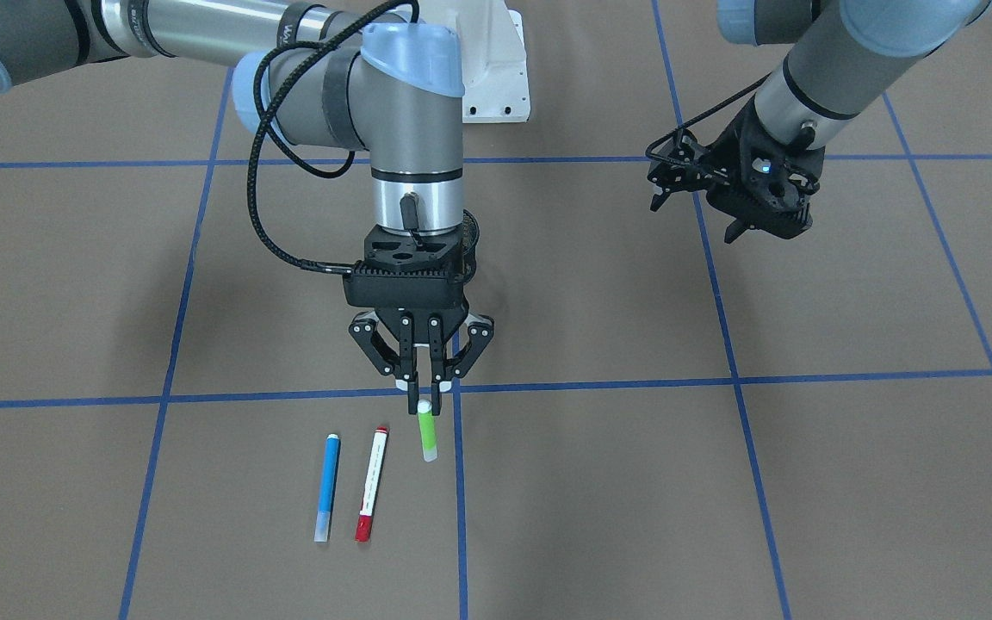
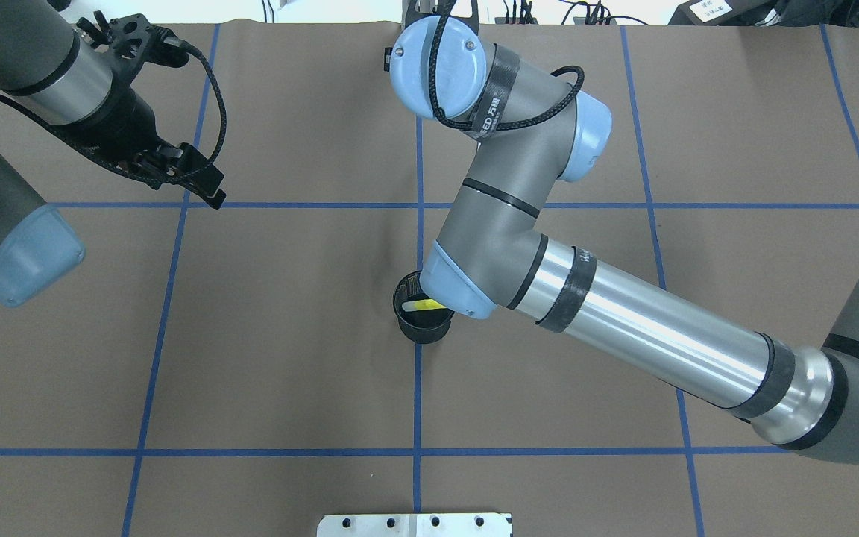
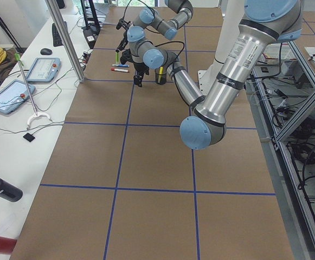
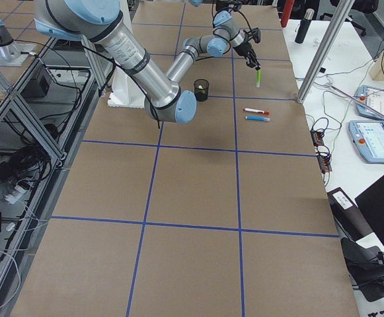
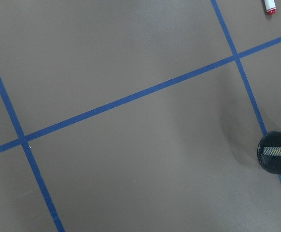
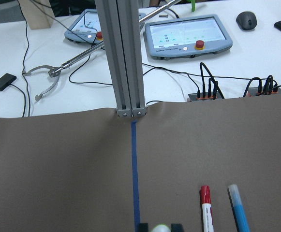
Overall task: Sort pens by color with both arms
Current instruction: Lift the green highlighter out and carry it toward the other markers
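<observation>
My right gripper (image 1: 423, 381) is shut on the top of the light green pen (image 1: 428, 435), which hangs nearly upright over the table; it also shows in the exterior right view (image 4: 258, 78). Its lower end is clear of the table. The blue pen (image 1: 327, 486) and the white pen with red ends (image 1: 372, 495) lie side by side just beside it. The yellow pen (image 2: 419, 305) stands in the black mesh cup (image 2: 423, 322). My left gripper (image 1: 694, 220) is open and empty, far off to the side.
The right arm's forearm (image 2: 646, 328) stretches across the table and partly covers the cup. The white base pedestal (image 1: 496, 77) stands at the robot's side. An aluminium post (image 6: 128, 58) and tablets (image 6: 188, 34) stand past the table's far edge.
</observation>
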Controlling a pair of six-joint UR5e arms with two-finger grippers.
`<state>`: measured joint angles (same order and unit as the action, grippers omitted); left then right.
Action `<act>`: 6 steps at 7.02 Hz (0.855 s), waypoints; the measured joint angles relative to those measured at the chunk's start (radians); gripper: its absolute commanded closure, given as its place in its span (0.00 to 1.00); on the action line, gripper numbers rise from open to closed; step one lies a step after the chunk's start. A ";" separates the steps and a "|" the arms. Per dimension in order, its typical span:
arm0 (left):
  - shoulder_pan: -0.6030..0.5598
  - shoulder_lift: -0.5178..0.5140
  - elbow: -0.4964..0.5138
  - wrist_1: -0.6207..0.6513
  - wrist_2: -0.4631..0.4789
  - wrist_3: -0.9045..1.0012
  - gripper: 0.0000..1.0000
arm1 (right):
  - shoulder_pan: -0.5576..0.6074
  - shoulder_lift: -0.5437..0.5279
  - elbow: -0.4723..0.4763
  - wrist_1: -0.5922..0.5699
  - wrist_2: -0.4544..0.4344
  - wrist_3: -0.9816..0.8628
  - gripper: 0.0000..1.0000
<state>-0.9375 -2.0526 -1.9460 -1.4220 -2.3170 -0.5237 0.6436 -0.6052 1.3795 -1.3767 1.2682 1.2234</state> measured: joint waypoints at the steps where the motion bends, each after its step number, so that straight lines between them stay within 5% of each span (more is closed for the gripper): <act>1: -0.001 0.000 0.000 0.000 -0.003 0.000 0.01 | -0.005 0.010 -0.071 0.066 -0.059 0.006 1.00; 4: -0.001 0.000 0.000 0.000 -0.021 0.001 0.01 | -0.033 0.023 -0.259 0.250 -0.214 0.013 0.89; 6: -0.001 0.000 0.001 -0.001 -0.025 0.001 0.01 | -0.071 0.033 -0.332 0.297 -0.296 0.025 0.63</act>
<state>-0.9388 -2.0525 -1.9447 -1.4227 -2.3415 -0.5231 0.5723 -0.5721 1.0473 -1.0797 0.9726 1.2479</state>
